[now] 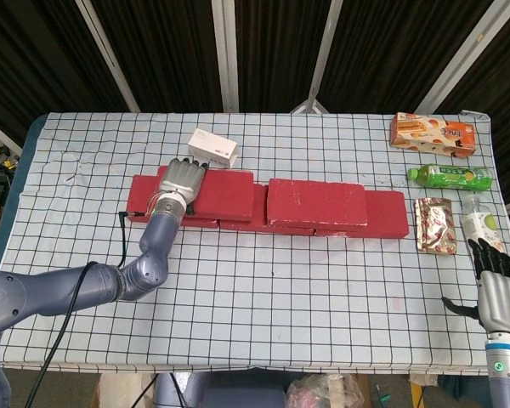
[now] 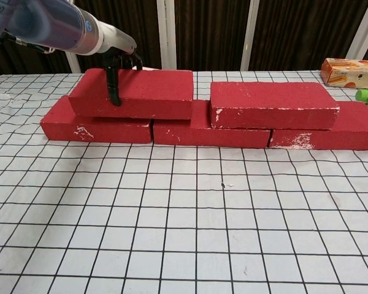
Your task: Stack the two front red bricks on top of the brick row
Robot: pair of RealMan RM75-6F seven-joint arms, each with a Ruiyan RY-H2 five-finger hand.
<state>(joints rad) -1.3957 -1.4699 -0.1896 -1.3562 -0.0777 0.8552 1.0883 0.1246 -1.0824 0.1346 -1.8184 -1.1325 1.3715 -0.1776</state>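
Observation:
A row of red bricks [image 1: 386, 213] lies across the middle of the table, seen from the front in the chest view [image 2: 98, 128]. One more red brick rests on top of it, and another is held just above it. The right one [image 1: 316, 202] [image 2: 273, 103] lies free. My left hand [image 1: 184, 180] [image 2: 113, 64] grips the left one [image 1: 228, 192] [image 2: 148, 93], fingers over its far edge and thumb down its front face. That brick spans the joint between the row's left and middle bricks. My right hand [image 1: 497, 287] hovers at the table's front right corner, fingers apart, holding nothing.
A white box [image 1: 212, 147] lies just behind the left top brick. At the right side are an orange snack box [image 1: 432, 133] [image 2: 349, 71], a green bottle [image 1: 450, 176], a foil packet [image 1: 433, 223] and a small bottle [image 1: 483, 223].

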